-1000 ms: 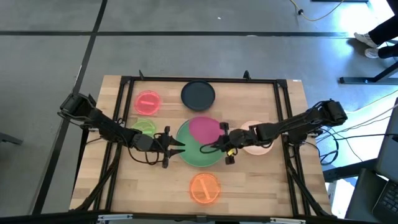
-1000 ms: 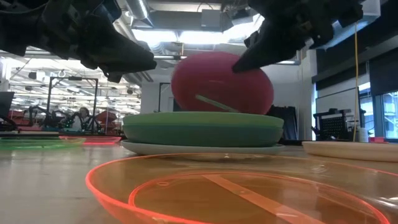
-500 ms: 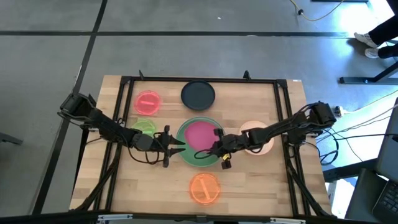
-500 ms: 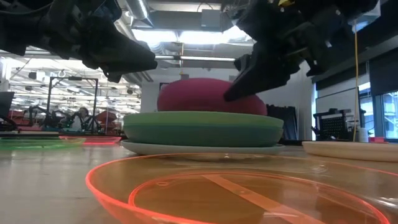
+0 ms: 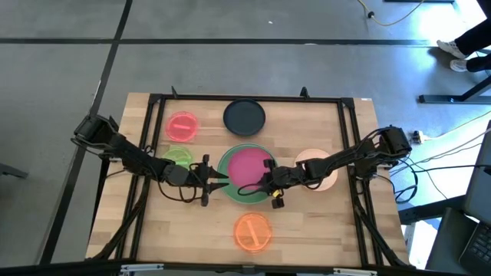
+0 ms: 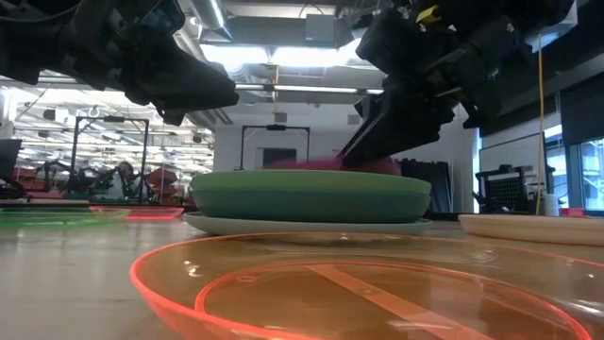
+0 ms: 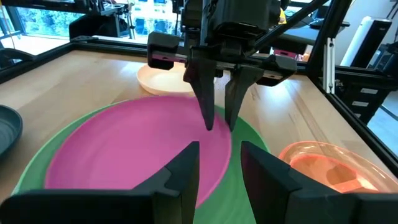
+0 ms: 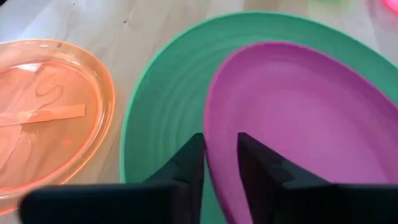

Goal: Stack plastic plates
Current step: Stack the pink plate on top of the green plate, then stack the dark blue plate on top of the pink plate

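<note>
On the wooden bench [image 5: 307, 230], the right gripper [image 5: 266, 184] releases the magenta plate's [image 5: 247, 167] rim; the left gripper [image 5: 217, 178], narrowly parted, hovers opposite.

Grey floor [image 5: 69, 46], wooden table [image 5: 307, 222], bright ceiling lights [image 6: 283, 57]

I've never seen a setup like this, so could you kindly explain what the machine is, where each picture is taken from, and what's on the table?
Two dark robot arms work at a wooden table, stacking plates. One camera looks straight down, one sits at table height, and one rides on each wrist. The right gripper releases the rim of the magenta plate, which lies in the green plate at the centre. The left gripper waits beside that stack with its fingers apart. Loose on the table: navy plate, red-pink plate, lime plate, peach plate, orange plate.
</note>
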Robot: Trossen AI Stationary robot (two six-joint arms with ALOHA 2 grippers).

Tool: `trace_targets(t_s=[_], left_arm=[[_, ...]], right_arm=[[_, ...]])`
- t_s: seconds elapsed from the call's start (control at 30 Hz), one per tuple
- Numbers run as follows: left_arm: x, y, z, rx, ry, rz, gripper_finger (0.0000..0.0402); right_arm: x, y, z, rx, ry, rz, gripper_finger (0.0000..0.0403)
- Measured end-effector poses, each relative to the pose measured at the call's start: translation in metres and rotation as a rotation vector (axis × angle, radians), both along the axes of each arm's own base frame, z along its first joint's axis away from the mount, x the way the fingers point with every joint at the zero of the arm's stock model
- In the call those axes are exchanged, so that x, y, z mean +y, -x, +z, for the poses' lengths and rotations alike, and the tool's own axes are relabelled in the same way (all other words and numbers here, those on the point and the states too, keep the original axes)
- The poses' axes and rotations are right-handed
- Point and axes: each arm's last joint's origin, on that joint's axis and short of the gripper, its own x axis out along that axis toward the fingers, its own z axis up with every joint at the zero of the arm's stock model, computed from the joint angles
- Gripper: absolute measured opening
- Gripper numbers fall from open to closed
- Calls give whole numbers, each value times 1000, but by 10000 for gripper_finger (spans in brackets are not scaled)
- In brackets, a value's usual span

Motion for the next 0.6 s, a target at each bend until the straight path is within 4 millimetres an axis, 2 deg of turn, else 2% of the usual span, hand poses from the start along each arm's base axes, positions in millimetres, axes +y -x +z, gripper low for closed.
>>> trace_targets(t_s=[0.17, 0.3, 0.4, 0.6], left_arm=[[0, 0, 0, 0, 1, 0, 110], [0, 0, 0, -1, 1, 0, 110], [0, 0, 0, -1, 1, 0, 110], [0, 0, 0, 0, 0, 1, 110]], right_arm=[[-1, 1, 5, -21, 31, -4, 139], [-4, 1, 19, -33, 165, -45, 150], [-8, 1, 31, -18, 309, -101, 151], [-18, 1, 42, 48, 728, -181, 151]])
